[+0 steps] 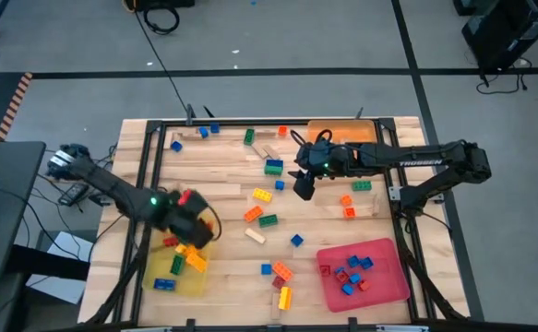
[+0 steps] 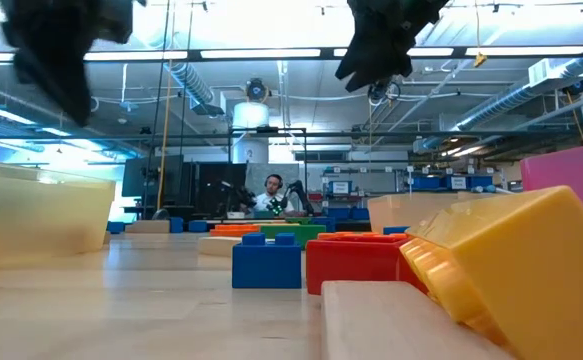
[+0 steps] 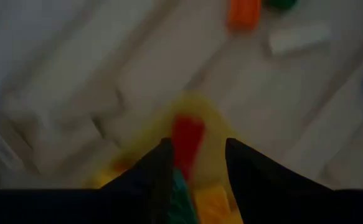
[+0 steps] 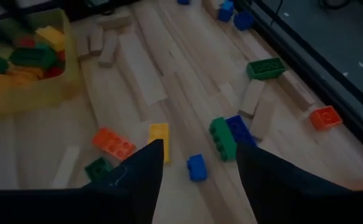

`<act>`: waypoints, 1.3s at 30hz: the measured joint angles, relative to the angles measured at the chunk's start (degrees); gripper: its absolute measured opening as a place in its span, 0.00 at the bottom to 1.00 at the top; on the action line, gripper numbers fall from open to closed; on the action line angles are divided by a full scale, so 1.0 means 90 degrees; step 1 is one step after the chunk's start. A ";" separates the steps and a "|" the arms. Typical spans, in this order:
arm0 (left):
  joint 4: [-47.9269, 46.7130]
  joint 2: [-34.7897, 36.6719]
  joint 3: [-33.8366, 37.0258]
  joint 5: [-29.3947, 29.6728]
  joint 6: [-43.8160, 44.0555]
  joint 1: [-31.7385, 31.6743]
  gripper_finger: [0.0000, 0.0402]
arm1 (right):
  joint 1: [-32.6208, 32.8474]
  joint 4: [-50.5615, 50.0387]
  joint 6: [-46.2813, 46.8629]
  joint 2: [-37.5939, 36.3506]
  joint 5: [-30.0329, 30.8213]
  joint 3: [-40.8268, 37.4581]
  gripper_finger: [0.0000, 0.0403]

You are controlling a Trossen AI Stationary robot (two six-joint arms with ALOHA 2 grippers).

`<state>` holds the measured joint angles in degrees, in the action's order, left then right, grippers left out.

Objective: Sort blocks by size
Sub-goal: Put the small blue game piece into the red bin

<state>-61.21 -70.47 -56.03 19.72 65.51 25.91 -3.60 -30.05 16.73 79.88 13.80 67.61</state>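
From above, the table (image 1: 222,198) carries three flat trays: a yellow tray (image 1: 178,274) at the near left, a red tray (image 1: 384,281) at the near right, and an orange tray (image 1: 342,131) at the far right edge. The yellow tray holds orange, yellow, blue and red blocks, the red tray holds a cluster of small blue and red ones, and the orange tray looks empty past the right arm crossing it. The rest of the blocks (image 1: 269,198) lie scattered over the middle of the table, between the trays, with tan wooden pieces among them. The left gripper (image 1: 193,226) sits at the far edge of the yellow tray; the right gripper (image 1: 303,184) hovers over the loose bricks near the table's centre. In the low view a blue brick (image 2: 267,262), a red brick (image 2: 356,263) and a large yellow brick (image 2: 516,255) stand close to the camera, and a person is seated in the room behind. The left wrist view, blurred, shows the two fingers (image 3: 153,177) apart with a red block (image 3: 187,140) between them over the yellow tray; whether they pinch it I cannot tell. In the right wrist view the fingers (image 4: 141,171) are spread and empty above a small blue brick (image 4: 197,167), beside a green brick (image 4: 221,138).
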 joint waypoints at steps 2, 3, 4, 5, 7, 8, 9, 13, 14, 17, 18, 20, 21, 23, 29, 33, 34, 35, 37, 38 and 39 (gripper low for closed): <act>0.0016 0.0273 0.0000 0.0263 -0.0794 -0.0384 0.38 | 0.0098 -0.0080 0.0087 0.0006 0.0001 0.0060 0.56; 0.0017 0.0390 0.0000 0.0365 -0.1185 -0.0595 0.38 | 0.0140 -0.0082 0.0181 0.0027 0.0018 0.0108 0.57; 0.0038 0.0501 0.0000 0.0404 -0.1607 -0.0855 0.38 | 0.0180 -0.0080 0.0290 0.0049 0.0090 0.0176 0.58; 0.0080 0.0605 0.0000 0.0407 -0.2063 -0.1117 0.38 | 0.0203 -0.0097 0.0373 0.0073 0.0172 0.0242 0.59; 0.0281 0.0777 0.0000 0.0378 -0.2963 -0.1662 0.38 | 0.0226 -0.0183 0.0569 0.0206 0.0308 0.0419 0.62; 0.0416 0.0842 0.0000 0.0343 -0.3410 -0.1939 0.38 | 0.0226 -0.0234 0.0674 0.0303 0.0321 0.0544 0.63; 0.0526 0.0898 0.0000 0.0277 -0.3865 -0.2217 0.38 | 0.0223 -0.0340 0.0762 0.0428 0.0327 0.0681 0.64; 0.0786 0.1110 0.0030 -0.0080 -0.5146 -0.3225 0.38 | 0.0219 -0.1165 0.0837 0.1201 0.0337 0.1463 0.66; 0.0954 0.1217 0.0106 -0.0186 -0.5414 -0.3427 0.38 | 0.0219 -0.1448 0.0829 0.1443 0.0335 0.1680 0.66; 0.1375 0.1575 0.0450 -0.0632 -0.6115 -0.3996 0.38 | 0.0217 -0.2066 0.0838 0.2091 0.0326 0.2244 0.66; 0.1535 0.1693 0.0593 -0.0778 -0.6267 -0.4166 0.38 | 0.0205 -0.2254 0.0838 0.2263 0.0310 0.2385 0.66; 0.1844 0.1915 0.0922 -0.1085 -0.6455 -0.4471 0.38 | 0.0162 -0.2565 0.0842 0.2588 0.0248 0.2604 0.66; 0.1987 0.2006 0.1095 -0.1228 -0.6513 -0.4603 0.38 | 0.0129 -0.2682 0.0854 0.2733 0.0175 0.2660 0.66; 0.2335 0.2138 0.1435 -0.1573 -0.6545 -0.4801 0.38 | 0.0014 -0.2823 0.0971 0.2986 -0.0139 0.2686 0.66; 0.3236 0.2193 0.2157 -0.2400 -0.6457 -0.4932 0.38 | -0.0360 -0.2763 0.0976 0.3608 -0.0532 0.2687 0.67; 0.3478 0.2193 0.2210 -0.2533 -0.6389 -0.4932 0.38 | -0.0608 -0.2761 0.0645 0.3908 -0.0858 0.2691 0.67; 0.3591 0.2193 0.2210 -0.2553 -0.6387 -0.4932 0.38 | -0.0665 -0.2763 0.0585 0.3986 -0.0946 0.2691 0.67; 0.3691 0.2193 0.2210 -0.2558 -0.6384 -0.4932 0.38 | -0.0720 -0.2756 0.0513 0.4063 -0.0991 0.2691 0.67; 0.3840 0.2193 0.2210 -0.2561 -0.6378 -0.4931 0.38 | -0.0803 -0.2715 0.0401 0.4193 -0.1049 0.2691 0.67; 0.3929 0.2193 0.2210 -0.2561 -0.6377 -0.4932 0.38 | -0.0832 -0.2671 0.0310 0.4250 -0.1090 0.2691 0.67; 0.4000 0.2193 0.2210 -0.2561 -0.6376 -0.4932 0.38 | -0.0854 -0.2645 0.0217 0.4294 -0.1149 0.2691 0.67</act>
<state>-25.21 -50.74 -36.14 -3.33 8.13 -18.48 -11.28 -53.85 18.69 118.52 3.46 91.83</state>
